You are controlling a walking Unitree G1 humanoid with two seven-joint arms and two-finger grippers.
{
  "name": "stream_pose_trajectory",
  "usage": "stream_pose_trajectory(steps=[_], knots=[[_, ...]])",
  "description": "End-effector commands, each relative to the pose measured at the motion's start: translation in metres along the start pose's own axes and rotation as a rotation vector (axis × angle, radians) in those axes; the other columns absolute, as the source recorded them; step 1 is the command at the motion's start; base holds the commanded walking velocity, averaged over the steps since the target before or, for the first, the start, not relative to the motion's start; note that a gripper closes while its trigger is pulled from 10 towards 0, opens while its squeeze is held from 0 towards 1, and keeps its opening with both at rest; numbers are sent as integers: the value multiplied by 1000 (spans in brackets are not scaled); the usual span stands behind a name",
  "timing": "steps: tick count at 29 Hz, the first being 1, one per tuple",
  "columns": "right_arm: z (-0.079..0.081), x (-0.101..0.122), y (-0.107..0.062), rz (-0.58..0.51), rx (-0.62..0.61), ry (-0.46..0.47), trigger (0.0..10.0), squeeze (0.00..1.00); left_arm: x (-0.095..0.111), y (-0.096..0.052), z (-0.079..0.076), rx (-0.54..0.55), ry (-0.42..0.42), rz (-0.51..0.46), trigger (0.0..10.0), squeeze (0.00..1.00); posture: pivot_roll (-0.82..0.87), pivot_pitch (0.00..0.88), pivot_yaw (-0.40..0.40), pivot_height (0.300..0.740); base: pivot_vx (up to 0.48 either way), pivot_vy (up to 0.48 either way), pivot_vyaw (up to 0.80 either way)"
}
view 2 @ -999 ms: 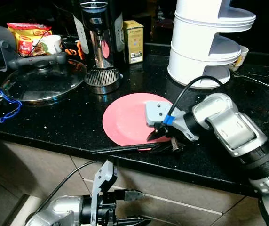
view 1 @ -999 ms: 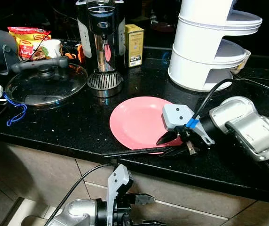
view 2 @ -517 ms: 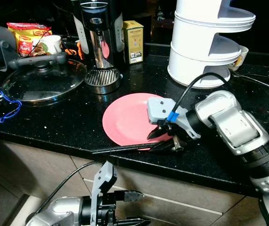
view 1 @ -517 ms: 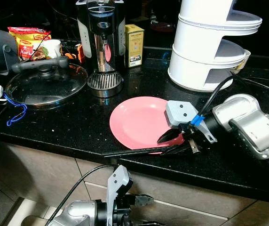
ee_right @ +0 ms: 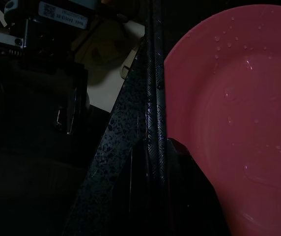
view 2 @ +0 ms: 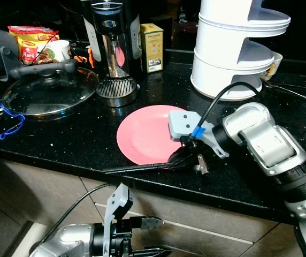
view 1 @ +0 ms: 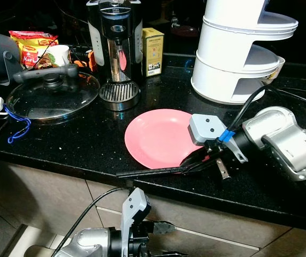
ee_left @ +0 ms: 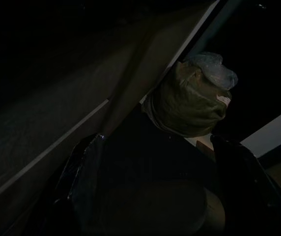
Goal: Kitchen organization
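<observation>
Right gripper (view 1: 193,161) pinching one pink plate (view 1: 161,136) rim.

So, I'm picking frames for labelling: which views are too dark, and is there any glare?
Left wrist view: very dark, only a dim greenish bundle readable. Right wrist view: dim, but the pink plate is clear. Eye views: well lit and sharp, with reflections on the coffee maker.

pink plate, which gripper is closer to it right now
Right. The right gripper sits at the near edge of the pink plate; the left gripper hangs below the countertop, well away.
</observation>
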State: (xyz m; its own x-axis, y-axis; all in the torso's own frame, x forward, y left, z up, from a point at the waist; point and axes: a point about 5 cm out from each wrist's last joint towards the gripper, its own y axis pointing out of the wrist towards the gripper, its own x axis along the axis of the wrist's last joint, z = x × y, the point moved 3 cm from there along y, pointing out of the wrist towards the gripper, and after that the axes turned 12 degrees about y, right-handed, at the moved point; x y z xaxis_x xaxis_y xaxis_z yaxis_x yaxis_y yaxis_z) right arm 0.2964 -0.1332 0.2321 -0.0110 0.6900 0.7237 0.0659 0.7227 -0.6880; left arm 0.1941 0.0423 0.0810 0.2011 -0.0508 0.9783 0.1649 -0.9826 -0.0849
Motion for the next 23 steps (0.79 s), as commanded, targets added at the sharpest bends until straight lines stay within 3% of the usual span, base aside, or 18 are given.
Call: stream_pose_trajectory(steps=[1,5,10,12,18,19,20,21,22,23], knots=[[-2,5,-4,-8,-14,-19,2824,0,3,-1,-1,0,2,-9,10000,0,-2,0,-11,740,0,0,0],[-3,7,-4,-23,-20,-20,2745,0,3,0,-1,3,3,-10,10000,0,1,0,-12,740,0,0,0],[-10,31,-8,-206,-41,-19,2667,0,4,-1,0,7,5,-11,10000,0,2,0,-13,740,0,0,0],[-21,39,-12,-268,-110,-5,2510,0,4,0,0,7,5,-11,10000,0,3,0,-12,740,0,0,0],[-39,39,-15,-289,-247,19,2353,0,4,0,0,7,5,-12,10000,0,3,0,-12,740,0,0,0],[-47,43,-19,-328,-307,41,3098,0,4,0,0,8,6,-13,10000,0,1,0,-11,740,0,0,0],[-52,45,-22,-356,-346,58,3098,0,5,0,0,8,7,-14,10000,0,1,0,-11,740,0,0,0],[-59,51,-28,-425,-404,82,8980,0,6,-1,0,11,10,-21,10000,0,1,0,-11,740,0,0,0],[-67,61,-39,-562,-484,115,10000,0,8,-1,-1,10,21,-33,10000,0,3,0,-13,740,0,0,0],[-67,61,-39,-562,-484,115,10000,0,8,-1,-1,10,21,-33,10000,0,3,0,-13,740,0,0,0]])
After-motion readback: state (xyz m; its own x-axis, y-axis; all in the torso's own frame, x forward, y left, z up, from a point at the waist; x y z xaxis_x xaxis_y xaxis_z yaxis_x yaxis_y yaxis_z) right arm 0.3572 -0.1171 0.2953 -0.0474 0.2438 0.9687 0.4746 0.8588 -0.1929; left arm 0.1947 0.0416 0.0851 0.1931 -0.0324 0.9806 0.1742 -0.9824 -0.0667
